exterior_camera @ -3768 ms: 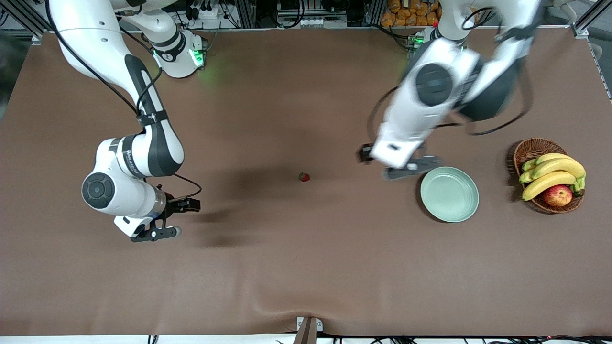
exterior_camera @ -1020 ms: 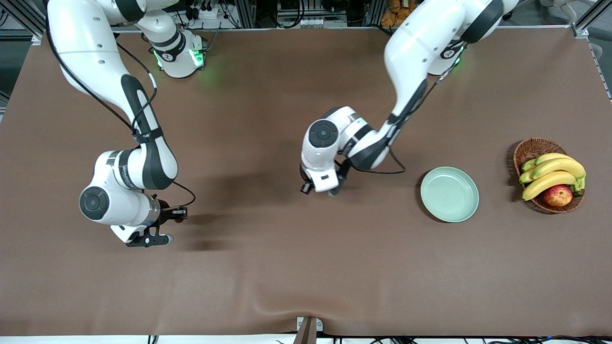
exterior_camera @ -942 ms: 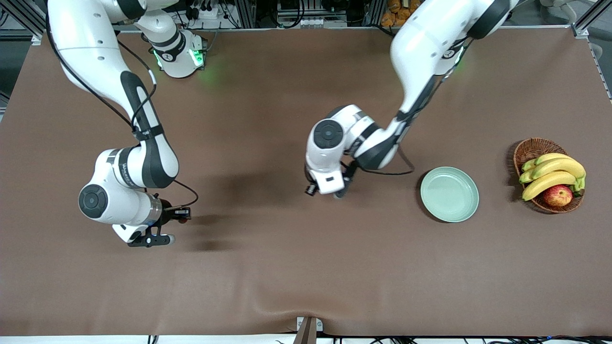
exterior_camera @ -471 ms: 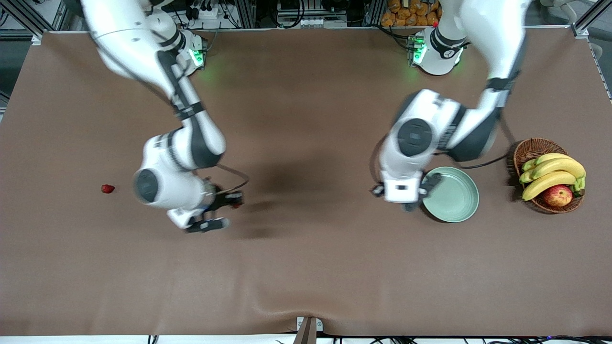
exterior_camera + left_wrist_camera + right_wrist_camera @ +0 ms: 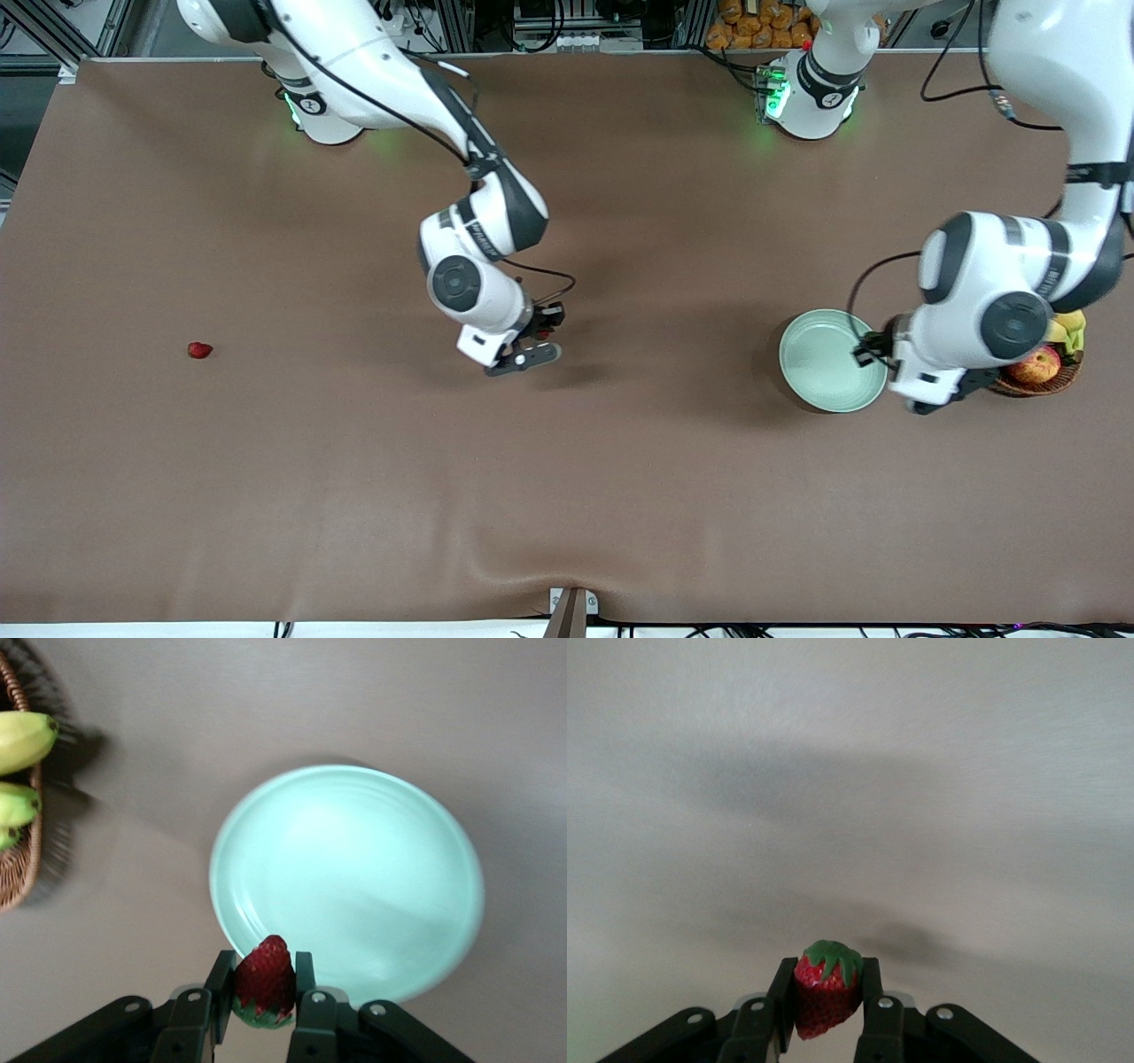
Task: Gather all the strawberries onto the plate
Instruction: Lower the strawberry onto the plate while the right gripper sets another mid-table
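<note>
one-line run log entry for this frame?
left gripper: shut on strawberry, over plate rim | right gripper: shut on second strawberry, mid-table | third strawberry: on table

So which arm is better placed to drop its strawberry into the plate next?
Left. The left gripper holds a strawberry at the plate rim; the right gripper, holding another strawberry, is over bare table mid-way.

Plate (image 5: 390, 904) — smooth, glossy; basket (image 5: 18, 868) — woven wicker.

Brown tabletop (image 5: 567, 496), cluttered equipment rack (image 5: 567, 22)
</note>
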